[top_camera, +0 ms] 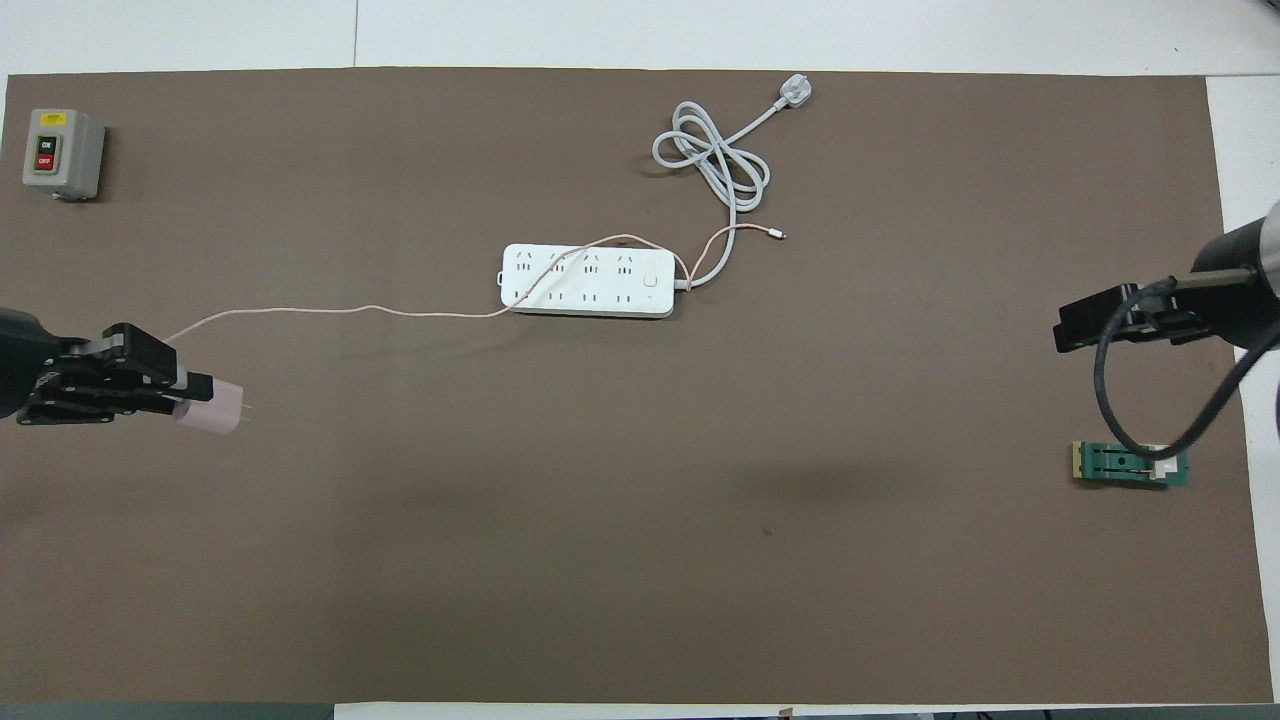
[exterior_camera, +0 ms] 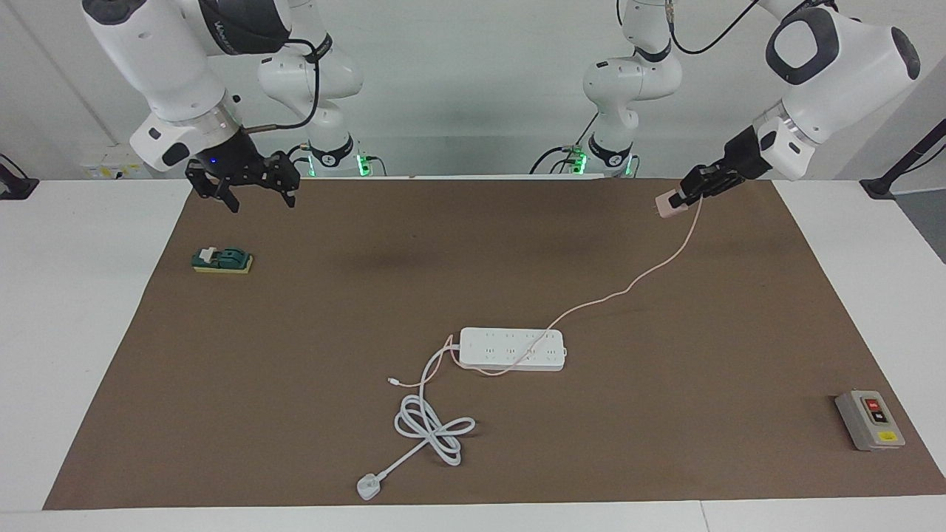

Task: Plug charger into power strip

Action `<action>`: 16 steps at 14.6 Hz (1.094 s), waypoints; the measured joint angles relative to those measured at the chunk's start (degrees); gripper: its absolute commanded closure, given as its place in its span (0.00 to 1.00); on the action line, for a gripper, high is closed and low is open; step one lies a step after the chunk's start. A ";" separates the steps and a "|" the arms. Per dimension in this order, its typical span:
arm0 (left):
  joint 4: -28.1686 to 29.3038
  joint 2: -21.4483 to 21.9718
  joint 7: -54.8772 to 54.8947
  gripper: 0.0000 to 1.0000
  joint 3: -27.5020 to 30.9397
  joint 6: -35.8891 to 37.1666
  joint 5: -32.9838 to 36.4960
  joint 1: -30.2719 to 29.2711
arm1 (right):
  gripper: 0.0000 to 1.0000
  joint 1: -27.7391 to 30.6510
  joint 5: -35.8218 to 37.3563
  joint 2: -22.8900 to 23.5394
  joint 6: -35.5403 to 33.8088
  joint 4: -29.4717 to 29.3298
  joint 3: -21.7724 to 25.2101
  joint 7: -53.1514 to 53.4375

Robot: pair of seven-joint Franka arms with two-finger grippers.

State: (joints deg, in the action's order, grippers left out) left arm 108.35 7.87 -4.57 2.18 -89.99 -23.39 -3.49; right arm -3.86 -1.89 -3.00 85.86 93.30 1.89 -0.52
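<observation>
- While my left gripper (exterior_camera: 684,193) clamps the charger (exterior_camera: 667,207) aloft over the mat's left-arm end, the power strip (exterior_camera: 512,349) lies mid-mat, lengthwise across the table.
- My right gripper (exterior_camera: 244,179) waits open.

High facing view, steep overhead view, both sharing brown mat (exterior_camera: 295,369)

Left gripper (exterior_camera: 684,194) clamping charger (exterior_camera: 668,206) aloft, right gripper (exterior_camera: 251,190) spread, power strip (exterior_camera: 511,349) on mat (exterior_camera: 295,355)

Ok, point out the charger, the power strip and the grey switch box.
charger (exterior_camera: 669,207), facing view, pink cube body.
power strip (exterior_camera: 511,349), facing view, top face among sockets.
grey switch box (top_camera: 62,153), overhead view, front face.
</observation>
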 measured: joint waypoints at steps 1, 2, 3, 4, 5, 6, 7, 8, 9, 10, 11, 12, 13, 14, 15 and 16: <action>0.00 0.13 3.82 1.00 1.64 0.55 1.95 -0.05 | 0.00 0.16 0.79 -0.98 -1.03 0.21 -0.03 -0.05; 0.00 0.26 7.08 1.00 3.23 0.70 4.23 -0.10 | 0.00 0.53 1.12 -1.55 -1.45 0.44 -0.11 -0.41; -0.01 0.33 9.93 1.00 4.86 0.67 5.98 -0.17 | 0.00 0.94 1.30 -1.72 -1.48 0.63 -0.12 -1.48; -0.03 0.39 12.43 1.00 6.62 0.42 7.03 -0.27 | 0.00 1.36 1.78 -1.69 -1.47 0.78 -0.12 -2.84; -0.05 0.43 13.85 1.00 8.28 -0.19 7.39 -0.44 | 0.00 1.62 2.40 -1.68 -1.46 0.92 -0.12 -3.82; -0.07 0.47 14.75 1.00 9.79 -0.85 7.52 -0.60 | 0.00 1.77 2.69 -1.67 -1.46 0.98 -0.13 -4.19; -0.07 0.50 15.15 1.00 10.81 -1.47 7.58 -0.70 | 0.00 1.82 2.81 -1.68 -1.46 0.98 -0.13 -4.21; -0.08 0.52 15.12 1.00 11.26 -1.94 7.69 -0.81 | 0.00 1.84 2.83 -1.68 -1.46 0.97 -0.13 -4.21; -0.09 0.52 13.99 1.00 11.31 -2.34 8.41 -0.87 | 0.00 1.88 2.84 -1.68 -1.45 0.96 -0.13 -4.21; -0.24 0.52 10.25 1.00 11.18 -2.63 10.20 -0.88 | 0.00 1.95 2.86 -1.68 -1.45 0.95 -0.13 -4.21; -0.62 0.52 5.18 1.00 10.95 -2.66 12.26 -0.86 | 0.00 2.01 2.88 -1.68 -1.45 0.95 -0.12 -4.21; -0.99 0.53 1.21 1.00 10.68 -2.66 13.96 -0.82 | 0.00 2.04 2.91 -1.68 -1.44 0.95 -0.11 -4.12; -1.18 0.53 -0.97 1.00 10.44 -2.68 15.23 -0.73 | 0.00 2.05 2.92 -1.68 -1.44 0.95 -0.09 -3.91; -1.23 0.53 -2.42 1.00 10.17 -2.79 16.03 -0.68 | 0.00 2.05 2.93 -1.68 -1.43 0.95 -0.09 -3.44; -1.22 0.52 -4.26 1.00 9.96 -2.85 16.65 -0.65 | 0.00 2.05 2.93 -1.68 -1.43 0.95 -0.09 -3.18; -1.22 0.52 -6.79 1.00 9.68 -2.85 18.11 -0.59 | 0.00 2.05 2.93 -1.68 -1.43 0.94 -0.08 -3.02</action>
State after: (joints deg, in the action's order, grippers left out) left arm 107.12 8.39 -11.36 11.87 -92.83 -5.28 -4.08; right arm -1.80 1.04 -4.68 84.43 94.23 1.81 -3.54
